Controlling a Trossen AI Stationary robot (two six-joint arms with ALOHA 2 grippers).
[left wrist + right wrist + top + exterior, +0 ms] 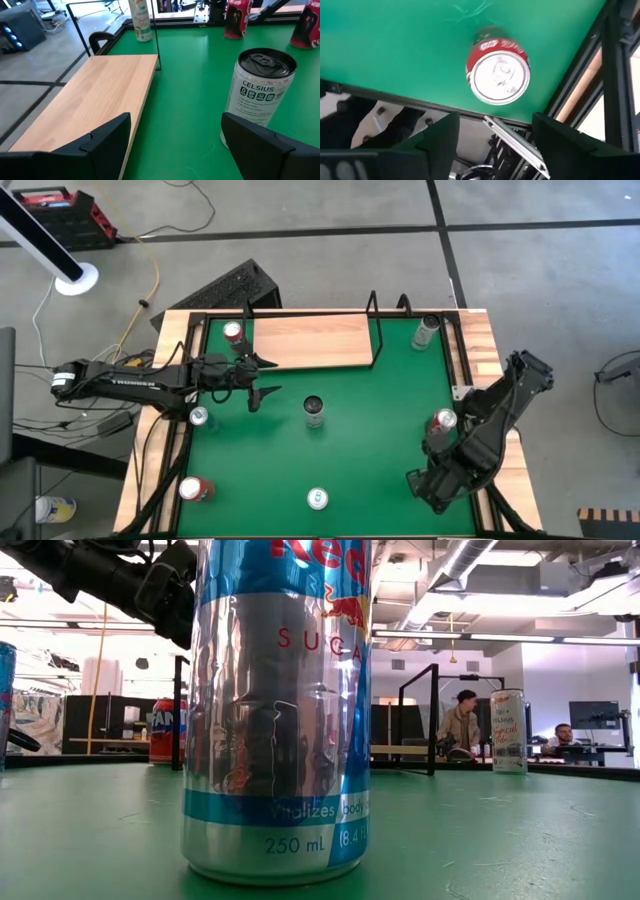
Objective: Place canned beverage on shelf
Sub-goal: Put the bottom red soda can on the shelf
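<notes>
The shelf, a light-wood board (310, 340) with a thin black wire frame, lies on the green mat at the far side; it also shows in the left wrist view (90, 100). A Celsius can (314, 411) stands upright on the mat near the middle. My left gripper (260, 379) is open and empty, level over the mat beside the board's near left corner. In the left wrist view (175, 145) the Celsius can (257, 95) stands just ahead of one finger, apart from it. My right gripper (495, 135) is open and empty at the table's right edge, nearer the near edge than a red can (497, 72).
Other cans stand on the mat: one next to the board's left end (233, 333), one at the left (198, 416), a red one near left (195, 489), one at the near edge (317, 499), a pale one far right (425, 332). People sit in the room behind (460, 725).
</notes>
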